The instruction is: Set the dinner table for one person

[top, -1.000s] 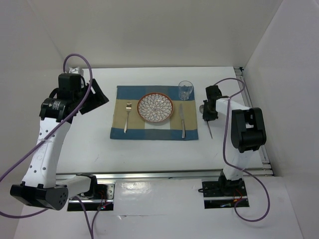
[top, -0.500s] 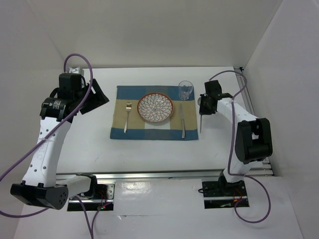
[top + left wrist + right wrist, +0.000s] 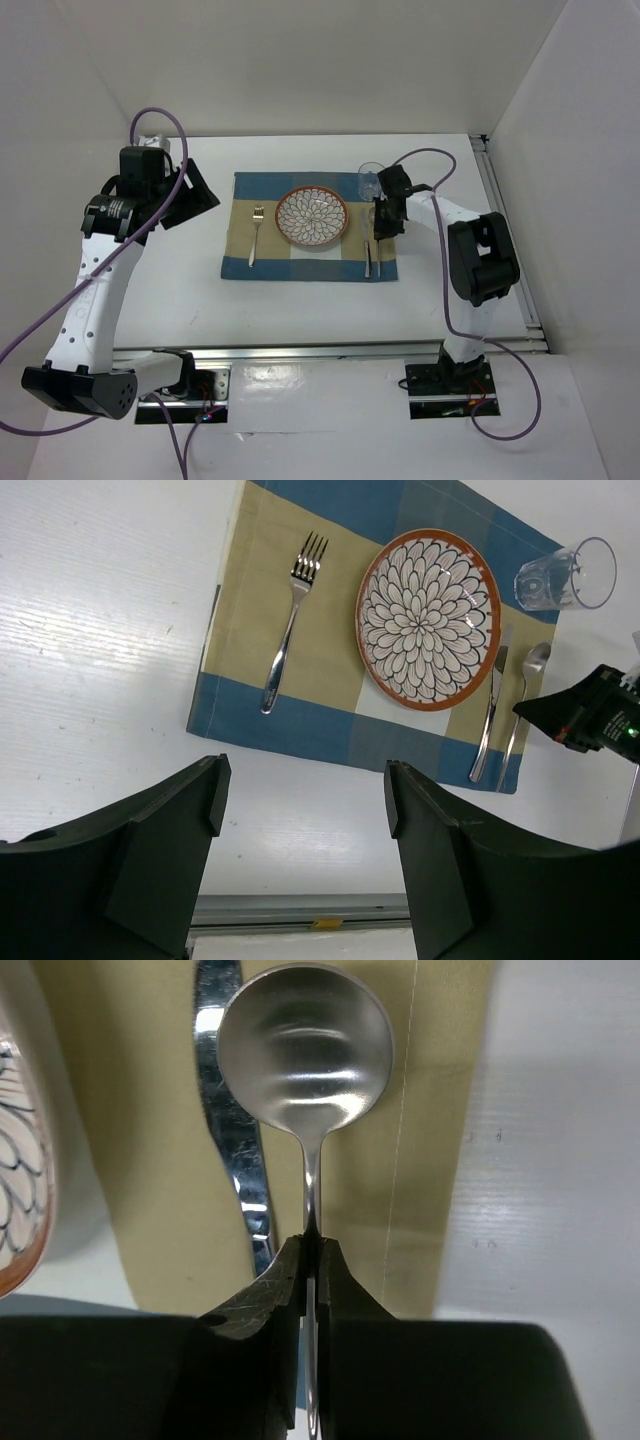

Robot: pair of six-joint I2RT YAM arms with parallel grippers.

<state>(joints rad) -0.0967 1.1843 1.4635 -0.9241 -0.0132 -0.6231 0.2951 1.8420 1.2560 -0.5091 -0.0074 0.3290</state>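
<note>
Dinner table [image 3: 300, 310] — spoon [image 3: 305, 1045] now over the placemat [image 3: 240, 262]
Right gripper [image 3: 310, 1260], jaws clamped on its handle, carried it beside the knife [image 3: 225, 1140]; left gripper [image 3: 305, 790] jaws apart — seemingly only release remains

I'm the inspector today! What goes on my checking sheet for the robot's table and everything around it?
Surface: white table with a blue-and-tan placemat in the middle.
Job's things: patterned plate on the placemat; fork to its left; knife and spoon to its right; glass at the placemat's far right corner.
Clutter: nothing seen.
Grippers: right gripper shut on the spoon's handle; left gripper open and empty, held above the table left of the placemat.
Cables: left purple cable and right purple cable, one looping off each arm.
Surroundings: white walls around the table; metal rail at the near edge.
</note>
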